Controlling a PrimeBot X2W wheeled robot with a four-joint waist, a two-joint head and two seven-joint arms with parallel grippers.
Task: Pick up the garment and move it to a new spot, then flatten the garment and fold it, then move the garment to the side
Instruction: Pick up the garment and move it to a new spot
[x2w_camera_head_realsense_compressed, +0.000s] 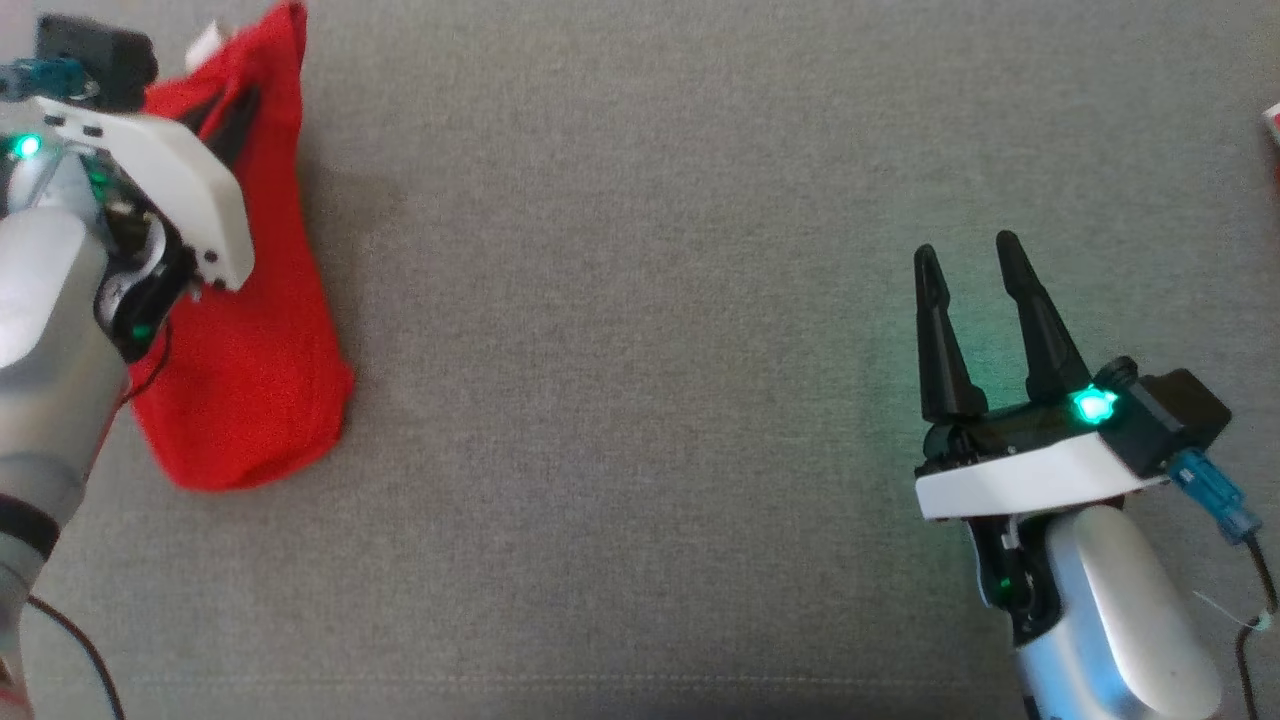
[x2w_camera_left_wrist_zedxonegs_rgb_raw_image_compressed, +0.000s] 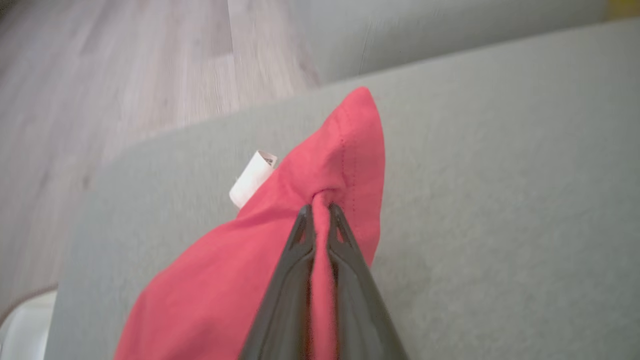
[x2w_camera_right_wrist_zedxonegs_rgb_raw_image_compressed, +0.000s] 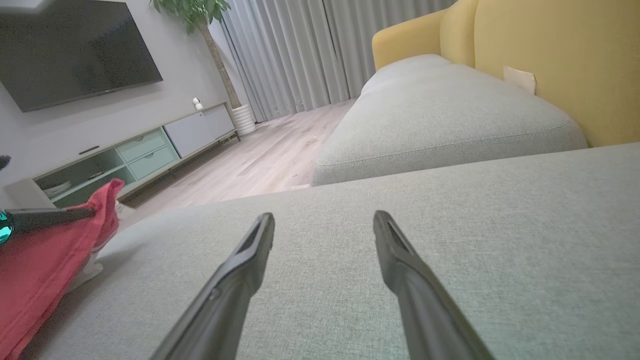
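The red garment (x2w_camera_head_realsense_compressed: 250, 330) lies folded in a long strip at the far left of the grey cushion (x2w_camera_head_realsense_compressed: 640, 350), its far end lifted. My left gripper (x2w_camera_left_wrist_zedxonegs_rgb_raw_image_compressed: 320, 207) is shut on a pinch of the garment (x2w_camera_left_wrist_zedxonegs_rgb_raw_image_compressed: 300, 220) near that raised corner, beside a white label (x2w_camera_left_wrist_zedxonegs_rgb_raw_image_compressed: 251, 178). In the head view the left arm's white wrist (x2w_camera_head_realsense_compressed: 180, 190) covers part of the cloth. My right gripper (x2w_camera_head_realsense_compressed: 968, 260) stands open over bare cushion at the right, well apart from the garment (x2w_camera_right_wrist_zedxonegs_rgb_raw_image_compressed: 45, 265), with nothing between its fingers (x2w_camera_right_wrist_zedxonegs_rgb_raw_image_compressed: 250, 250).
The cushion's left edge drops to a wooden floor (x2w_camera_left_wrist_zedxonegs_rgb_raw_image_compressed: 100, 75). A second grey cushion (x2w_camera_right_wrist_zedxonegs_rgb_raw_image_compressed: 440, 115) and a yellow sofa back (x2w_camera_right_wrist_zedxonegs_rgb_raw_image_compressed: 550, 60) lie beyond. A TV cabinet (x2w_camera_right_wrist_zedxonegs_rgb_raw_image_compressed: 135, 150) stands across the room. A red and white object (x2w_camera_head_realsense_compressed: 1272, 125) sits at the right edge.
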